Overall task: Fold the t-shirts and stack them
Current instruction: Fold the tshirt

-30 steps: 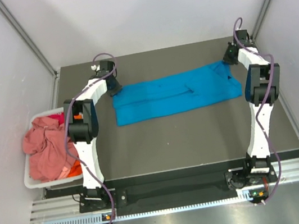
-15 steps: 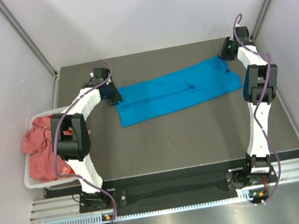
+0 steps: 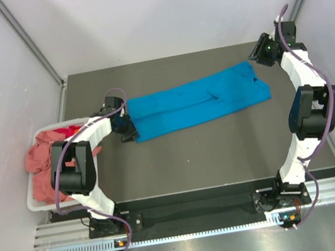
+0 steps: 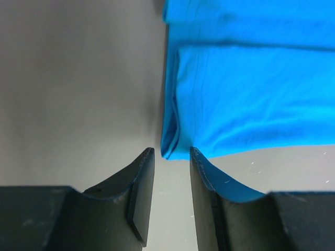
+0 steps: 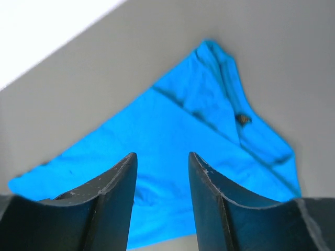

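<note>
Where the two arms reach out over the dark table (image 3: 210, 150), one turquoise t-shirt (image 3: 199, 101) lies flat, folded into a long band. In the top view it runs from 8 o'clock up to 2 o'clock.

Left gripper (image 3: 130, 133): at the band's 8 o'clock corner, low over the table. Its wrist view shows two fingers (image 4: 141, 188) narrowly apart, the cloth's corner right at the tips, nothing pinched.

Right gripper (image 3: 257, 57): off the band's 2 o'clock end, clear of the cloth. Its two fingers (image 5: 112, 198) stand moderately apart and hold nothing; the shirt lies beyond them.

One white slatted basket (image 3: 36, 203) sits beside the table's 9 o'clock edge. It holds a heap of salmon-pink cloth (image 3: 38, 160), with a sliver of red cloth (image 3: 60, 130) at the heap's 1 o'clock. How many shirts are in the heap, I cannot tell.
</note>
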Robot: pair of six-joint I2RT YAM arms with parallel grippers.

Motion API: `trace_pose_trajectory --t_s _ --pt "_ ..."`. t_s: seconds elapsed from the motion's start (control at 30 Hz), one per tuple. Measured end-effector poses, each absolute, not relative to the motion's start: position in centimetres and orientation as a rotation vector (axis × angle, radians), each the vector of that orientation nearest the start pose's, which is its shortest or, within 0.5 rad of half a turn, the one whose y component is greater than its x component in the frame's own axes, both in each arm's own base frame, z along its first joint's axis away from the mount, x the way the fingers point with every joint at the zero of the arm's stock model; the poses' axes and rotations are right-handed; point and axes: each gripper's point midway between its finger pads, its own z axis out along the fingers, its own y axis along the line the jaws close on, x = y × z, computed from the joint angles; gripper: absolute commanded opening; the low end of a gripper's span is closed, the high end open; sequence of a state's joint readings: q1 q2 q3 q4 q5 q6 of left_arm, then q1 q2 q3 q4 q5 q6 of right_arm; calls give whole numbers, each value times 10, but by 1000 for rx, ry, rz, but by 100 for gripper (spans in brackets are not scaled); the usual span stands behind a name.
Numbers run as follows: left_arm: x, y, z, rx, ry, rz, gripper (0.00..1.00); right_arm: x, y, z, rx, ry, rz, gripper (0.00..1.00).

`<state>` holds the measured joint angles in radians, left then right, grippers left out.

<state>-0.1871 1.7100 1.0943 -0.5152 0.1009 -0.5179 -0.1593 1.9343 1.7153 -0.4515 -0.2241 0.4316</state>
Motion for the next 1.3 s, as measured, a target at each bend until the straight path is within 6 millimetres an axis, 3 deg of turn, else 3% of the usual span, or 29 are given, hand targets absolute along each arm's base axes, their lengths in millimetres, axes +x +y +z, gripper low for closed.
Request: trace_pose_trajectory --t_s 0.17,0.37,0.4,0.57,0.73,0.83,0.93,1.07,1.3 --pt "337 -106 32 -433 2741 -353 37 501 -23 155 568 2266 405 45" --pt "332 -104 26 -441 2754 -342 32 480 -19 123 601 2350 408 45" --pt "333 -104 27 -443 2751 -344 27 478 -18 121 603 2354 408 45" --pt "333 -104 27 -444 2751 -344 20 467 -16 123 604 2358 411 45" --pt "330 -105 27 -443 2758 -343 31 460 -14 131 594 2342 417 45" --pt "329 -106 39 -444 2740 -345 36 457 -14 131 592 2341 416 45" --pt "339 -109 61 -441 2680 -371 32 455 -14 127 595 2345 416 45" --pt "358 -119 79 -421 2604 -454 18 452 -13 122 600 2354 417 45" --pt "365 -128 59 -445 2644 -495 13 452 -13 122 598 2356 415 45"
